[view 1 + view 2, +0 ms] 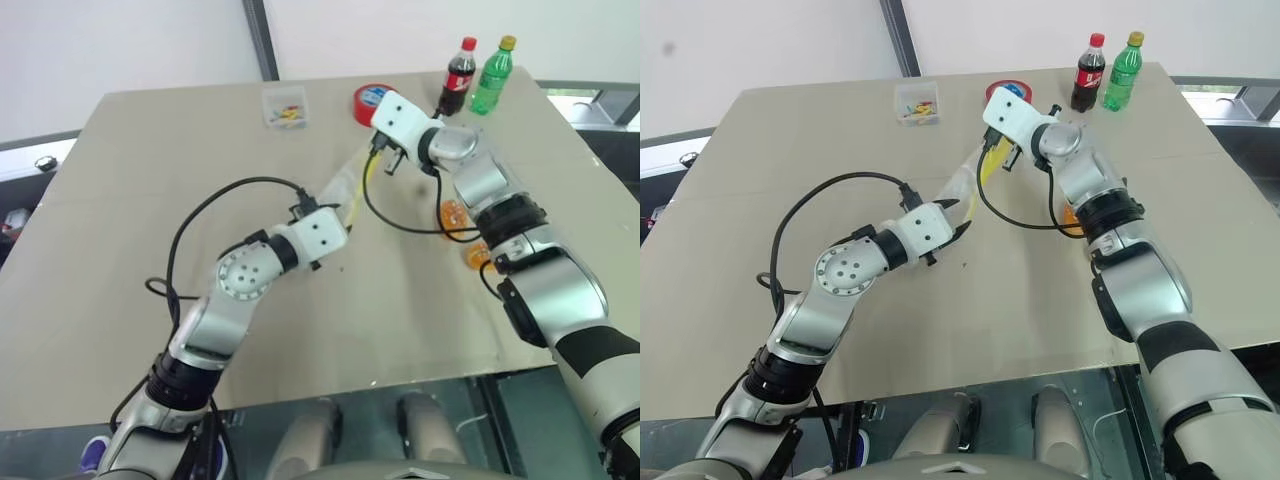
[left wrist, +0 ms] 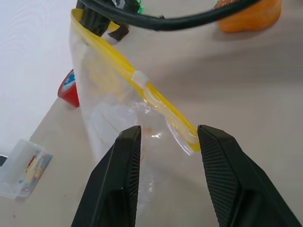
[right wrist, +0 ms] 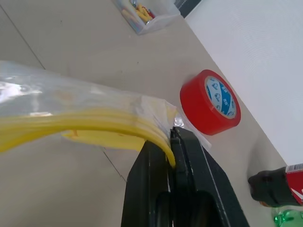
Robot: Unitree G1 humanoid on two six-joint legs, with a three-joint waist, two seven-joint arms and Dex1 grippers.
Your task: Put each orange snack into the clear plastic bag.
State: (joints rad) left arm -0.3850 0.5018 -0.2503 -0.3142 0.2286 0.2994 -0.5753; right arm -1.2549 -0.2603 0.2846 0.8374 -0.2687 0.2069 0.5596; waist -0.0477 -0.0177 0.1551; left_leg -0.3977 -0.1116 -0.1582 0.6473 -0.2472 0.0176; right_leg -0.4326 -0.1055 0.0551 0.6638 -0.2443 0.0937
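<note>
Right gripper [image 3: 171, 137], fingers clamped on the yellow mouth strip of the clear plastic bag [image 1: 343, 185], centre of frame. Left gripper [image 2: 165, 142] fingers parted around the strip's other end. Orange snacks [image 1: 455, 213] on the worktop [image 1: 150, 170], right of centre. Advise: close left, keep mouth taut.

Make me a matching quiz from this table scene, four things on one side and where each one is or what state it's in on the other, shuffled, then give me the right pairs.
Things:
1. clear plastic bag
2. orange snacks
3. red tape roll
4. right gripper

Places or states:
A. lying flat at the table's far edge, near the cola bottle
B. shut on a yellow strip
C. lying on the table beside the right forearm, outside the bag
D. stretched between the two grippers

Pairs: 1-D, 2-C, 3-A, 4-B
</note>
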